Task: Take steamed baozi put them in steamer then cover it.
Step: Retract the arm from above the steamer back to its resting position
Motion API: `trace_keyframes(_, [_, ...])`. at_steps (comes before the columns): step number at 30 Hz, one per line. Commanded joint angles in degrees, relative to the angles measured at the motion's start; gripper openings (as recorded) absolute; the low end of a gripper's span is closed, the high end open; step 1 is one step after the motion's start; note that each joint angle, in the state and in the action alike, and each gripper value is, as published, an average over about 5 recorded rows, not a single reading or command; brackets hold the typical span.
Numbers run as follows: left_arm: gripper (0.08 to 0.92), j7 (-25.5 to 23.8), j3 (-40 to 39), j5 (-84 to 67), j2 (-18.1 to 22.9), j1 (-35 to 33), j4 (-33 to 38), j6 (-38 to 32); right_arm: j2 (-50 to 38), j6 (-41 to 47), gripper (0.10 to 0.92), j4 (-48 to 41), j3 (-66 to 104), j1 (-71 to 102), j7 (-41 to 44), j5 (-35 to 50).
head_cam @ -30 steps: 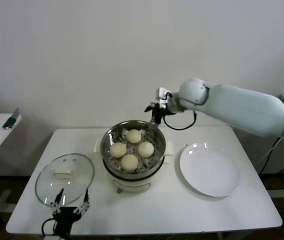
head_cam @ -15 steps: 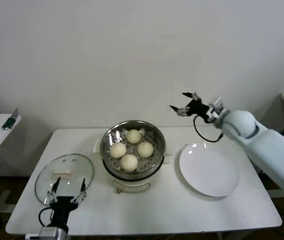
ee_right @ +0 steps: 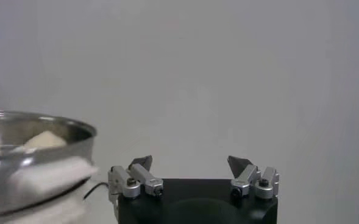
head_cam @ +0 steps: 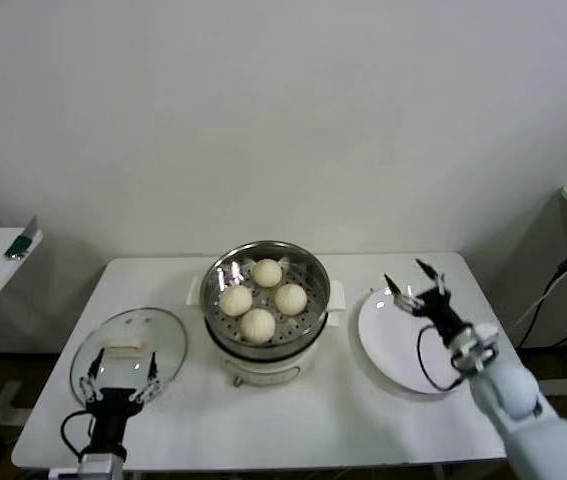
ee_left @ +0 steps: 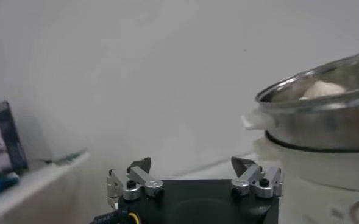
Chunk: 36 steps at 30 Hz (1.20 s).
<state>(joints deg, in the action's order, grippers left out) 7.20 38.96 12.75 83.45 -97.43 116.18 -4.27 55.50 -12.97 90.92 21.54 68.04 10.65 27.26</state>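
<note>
- Left gripper (head_cam: 117, 383) is seen at the near table edge, fingers spread apart and empty, poised at the near rim of the cover; contact with the glass cannot be confirmed from the head view.
- In the left wrist view the same gripper (ee_left: 195, 176) is shown with jaws wide and nothing between them; the steamer (ee_left: 325, 109) is visible farther off.
- Right gripper (head_cam: 415, 287) is held over the near-left part of the white plate (head_cam: 403, 360), fingers splayed, nothing carried; the arm is moving.
- Right wrist view: gripper (ee_right: 194, 173) gaping, empty, with the steamer rim (ee_right: 39, 128) off to one side.
- Cover (head_cam: 129, 357) is lying flat on the table (head_cam: 313, 420), left of the steamer, its cream bar handle (head_cam: 123, 349) facing up; not yet lifted.
- Plate is bare, so no buns are left to move.
- Steamer (head_cam: 266, 262) is set mid-table on its cream pot base (head_cam: 263, 368), uncovered.
- All four steamed baozi (head_cam: 259, 297) are sitting inside the steel basket, close together, upright.
- Progress: loading is judged done; what is left is the covering step — cover to be gripped, likely by its handle, carried over and set on the steamer rim.
- Risk judged: glass lid could slip or be seated off-centre.
</note>
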Motion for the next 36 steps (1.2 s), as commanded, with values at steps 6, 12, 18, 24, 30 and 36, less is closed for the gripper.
trace_keyframes(6, [0.823,14.5,1.7,50.0,-6.7,4.3,-13.6,-2.5,14.5,-17.1,0.823,-1.2,10.0,20.5,-2.2,-5.1])
trace_keyframes(12, [0.823,17.1,1.3,62.6,-7.8,10.1,-25.3,-0.9,14.9,-17.4,0.823,-1.0,9.6,21.3,-3.1,-5.2])
trace_keyframes(18, [0.823,18.1,1.2,65.6,-8.8,13.9,-31.6,-0.9,15.5,-17.8,0.823,-0.5,10.2,22.2,-3.4,-5.2])
trace_keyframes(24, [0.823,18.3,1.2,65.5,-10.6,17.1,-35.6,-0.4,16.6,-18.3,0.823,-0.1,11.0,23.3,-3.6,-5.3])
trace_keyframes(30, [0.823,18.2,0.9,65.0,-12.7,20.4,-37.9,-0.5,17.2,-18.5,0.823,0.4,11.8,24.5,-3.7,-5.3])
trace_keyframes(36, [0.823,17.4,0.2,64.9,-14.1,24.0,-40.6,-0.4,17.9,-19.2,0.823,1.0,12.4,25.5,-3.7,-5.5])
